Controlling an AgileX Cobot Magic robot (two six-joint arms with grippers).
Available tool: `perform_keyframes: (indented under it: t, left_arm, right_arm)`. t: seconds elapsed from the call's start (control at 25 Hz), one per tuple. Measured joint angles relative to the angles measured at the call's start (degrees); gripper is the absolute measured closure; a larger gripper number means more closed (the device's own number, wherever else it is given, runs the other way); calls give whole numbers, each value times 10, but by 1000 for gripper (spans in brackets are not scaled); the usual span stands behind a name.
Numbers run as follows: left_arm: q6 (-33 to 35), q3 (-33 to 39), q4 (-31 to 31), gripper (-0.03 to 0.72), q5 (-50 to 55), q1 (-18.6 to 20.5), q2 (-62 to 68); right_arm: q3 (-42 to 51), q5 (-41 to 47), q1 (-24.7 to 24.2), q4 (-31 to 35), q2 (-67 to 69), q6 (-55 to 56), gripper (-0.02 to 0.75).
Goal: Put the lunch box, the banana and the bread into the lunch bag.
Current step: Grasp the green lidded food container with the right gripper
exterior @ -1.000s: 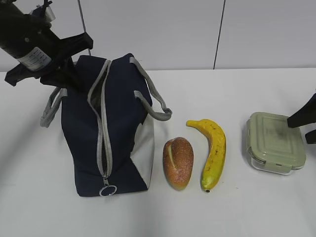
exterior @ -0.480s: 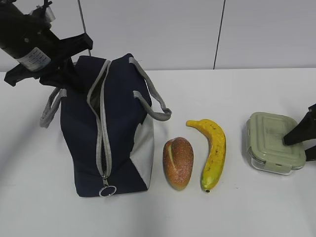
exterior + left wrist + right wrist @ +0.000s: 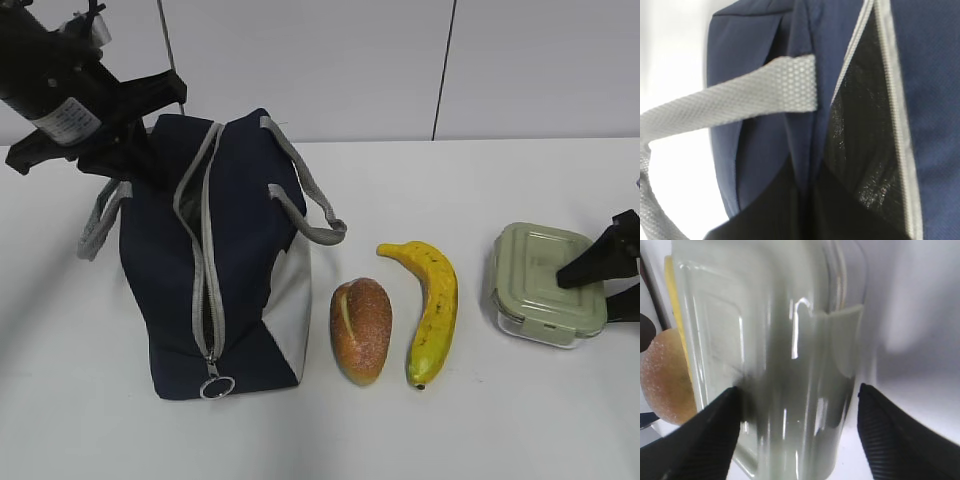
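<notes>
Fingers of the right gripper (image 3: 797,435) are straddling the lunch box (image 3: 545,285), spread wide at the table's right. Left gripper (image 3: 140,160) is sitting at the lunch bag (image 3: 215,270); it is shut.

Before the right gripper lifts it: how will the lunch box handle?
The lunch box looks rigid, so it probably won't flex. Its glossy lid shows glare in the right wrist view, so the fingers may slip. The contents can't be seen, so its weight is unknown. The right gripper straddles it, open.
</notes>
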Motion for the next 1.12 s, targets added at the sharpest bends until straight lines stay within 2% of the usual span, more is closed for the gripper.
perform_keyframes:
  t: [0.6, 1.12]
  left_arm:
    - [0, 0, 4, 690, 1, 0, 0]
    - [0, 0, 6, 690, 2, 0, 0]
  right_arm:
    - [0, -10, 0, 117, 7, -71, 204]
    - [-16, 24, 0, 126, 57, -79, 215]
